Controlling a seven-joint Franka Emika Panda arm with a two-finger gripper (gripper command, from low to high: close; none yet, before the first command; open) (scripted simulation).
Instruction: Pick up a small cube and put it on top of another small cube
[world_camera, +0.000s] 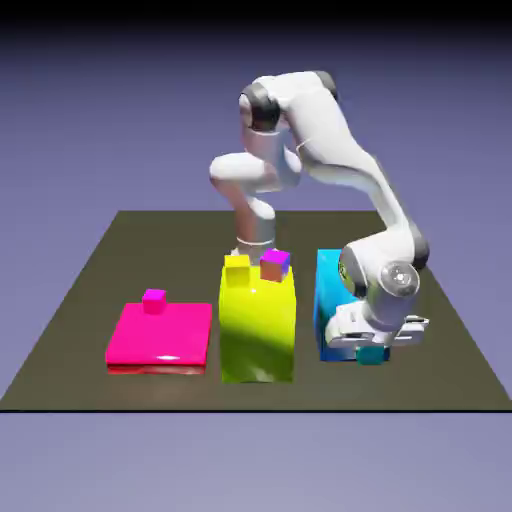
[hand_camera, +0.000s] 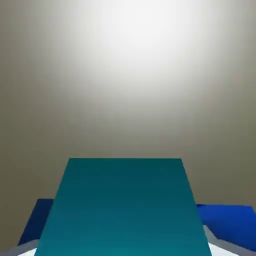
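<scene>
Dark olive-brown square tabletop (world_camera: 70, 385): matt, smooth. Low magenta-pink block (world_camera: 160, 335) near its left edge: glossy, plastic-like. Tall yellow-green block with curved top (world_camera: 257, 340): glossy, smooth, streaked highlights. White rounded robot arm (world_camera: 325, 135): smooth, plastic-like, soft sheen. Teal cube (hand_camera: 125, 210): smooth, flat-faced, low sheen.

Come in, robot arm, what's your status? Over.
Tool shut on teal cube. Cube not stacked yet. Blue block right behind it; three other small cubes on view.
</scene>
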